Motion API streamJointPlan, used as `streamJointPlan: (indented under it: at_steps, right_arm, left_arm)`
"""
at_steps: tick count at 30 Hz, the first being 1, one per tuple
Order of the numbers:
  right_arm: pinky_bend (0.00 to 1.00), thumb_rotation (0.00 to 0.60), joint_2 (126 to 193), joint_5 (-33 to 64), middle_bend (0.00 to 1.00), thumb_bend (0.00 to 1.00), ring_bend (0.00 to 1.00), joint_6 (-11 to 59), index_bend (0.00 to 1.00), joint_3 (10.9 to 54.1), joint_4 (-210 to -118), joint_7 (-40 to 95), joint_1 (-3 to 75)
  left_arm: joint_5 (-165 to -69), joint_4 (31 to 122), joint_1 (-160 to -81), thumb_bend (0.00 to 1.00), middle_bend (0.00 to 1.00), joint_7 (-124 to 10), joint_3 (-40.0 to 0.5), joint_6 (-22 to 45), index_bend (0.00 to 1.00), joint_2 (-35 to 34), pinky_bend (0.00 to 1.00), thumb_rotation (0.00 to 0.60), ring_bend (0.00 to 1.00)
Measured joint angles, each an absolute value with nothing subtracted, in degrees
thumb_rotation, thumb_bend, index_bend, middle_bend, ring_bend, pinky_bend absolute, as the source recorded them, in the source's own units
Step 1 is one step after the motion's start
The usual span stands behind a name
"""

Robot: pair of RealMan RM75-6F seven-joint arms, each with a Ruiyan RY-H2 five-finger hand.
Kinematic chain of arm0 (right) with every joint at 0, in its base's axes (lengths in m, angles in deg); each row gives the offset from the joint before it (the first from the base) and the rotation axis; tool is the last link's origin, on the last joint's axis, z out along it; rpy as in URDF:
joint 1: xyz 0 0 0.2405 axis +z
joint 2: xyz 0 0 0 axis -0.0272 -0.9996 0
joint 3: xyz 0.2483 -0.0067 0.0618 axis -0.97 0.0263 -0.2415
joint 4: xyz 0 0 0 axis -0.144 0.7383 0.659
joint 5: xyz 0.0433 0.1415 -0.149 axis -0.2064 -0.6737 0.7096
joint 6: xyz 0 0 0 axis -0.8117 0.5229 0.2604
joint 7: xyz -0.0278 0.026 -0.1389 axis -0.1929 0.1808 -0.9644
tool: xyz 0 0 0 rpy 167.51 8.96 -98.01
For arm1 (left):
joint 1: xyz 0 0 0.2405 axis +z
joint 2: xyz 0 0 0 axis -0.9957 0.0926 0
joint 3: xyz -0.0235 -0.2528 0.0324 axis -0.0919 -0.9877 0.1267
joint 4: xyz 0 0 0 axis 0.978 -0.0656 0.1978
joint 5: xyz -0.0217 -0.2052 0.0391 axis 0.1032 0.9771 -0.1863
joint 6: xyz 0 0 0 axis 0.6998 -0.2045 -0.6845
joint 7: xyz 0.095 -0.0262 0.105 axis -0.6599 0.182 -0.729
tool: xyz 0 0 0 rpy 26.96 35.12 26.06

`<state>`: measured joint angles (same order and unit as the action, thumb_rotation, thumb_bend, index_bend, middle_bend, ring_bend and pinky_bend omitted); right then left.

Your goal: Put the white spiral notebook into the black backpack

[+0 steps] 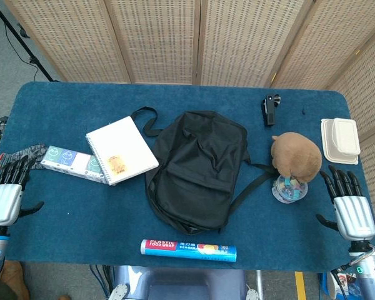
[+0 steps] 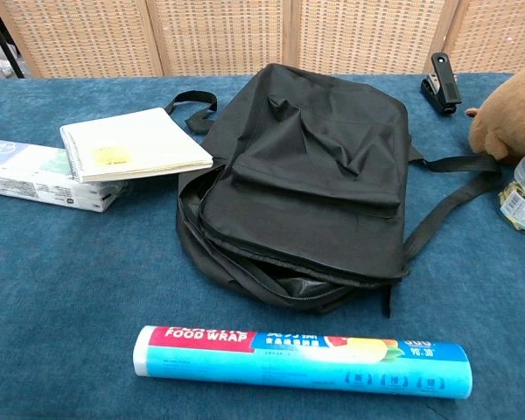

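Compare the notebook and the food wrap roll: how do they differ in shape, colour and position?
The notebook is flat, square and white with a small yellow label; the food wrap roll is a long cylinder, blue with a red band. The notebook lies left of the backpack, one edge resting on a white box; the roll lies alone at the table's near edge, in front of the backpack. Neither is held by a hand.

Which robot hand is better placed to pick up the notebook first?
Left. The white spiral notebook lies left of the black backpack, nearer the left robot hand. The right robot hand sits beyond the backpack.
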<state>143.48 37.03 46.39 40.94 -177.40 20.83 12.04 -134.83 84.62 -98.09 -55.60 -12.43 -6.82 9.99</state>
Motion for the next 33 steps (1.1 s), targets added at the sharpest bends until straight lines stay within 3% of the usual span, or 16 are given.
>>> streamJointPlan:
  at_steps: [14,24,33]
  right_arm:
    - [0.0,0.6,142.9,38.1,0.0,0.0,0.0,47.7,0.0,39.7,-176.8,22.9,10.9]
    - [0.0,0.6,143.1,38.3,0.0,0.0,0.0,46.4,0.0,39.5,-176.8,23.2,10.8]
    - [0.0,0.6,143.3,38.2,0.0,0.0,0.0,45.5,0.0,39.3,-176.7,23.7,10.7]
  left_arm:
    - [-136.6,85.4,-99.8,0.16,0.0,-57.9,-13.4,-4.1,0.0,8.4,0.0,0.6,0.0]
    - [-136.4,81.4,-108.4,0.23,0.0,-61.7,-16.5,6.8,0.0,0.0,0.0,0.6,0.0]
    - [-136.9,74.9,-113.2,0.23,0.0,-64.4,-18.1,10.0,0.0,-7.9,0.0,0.6,0.0]
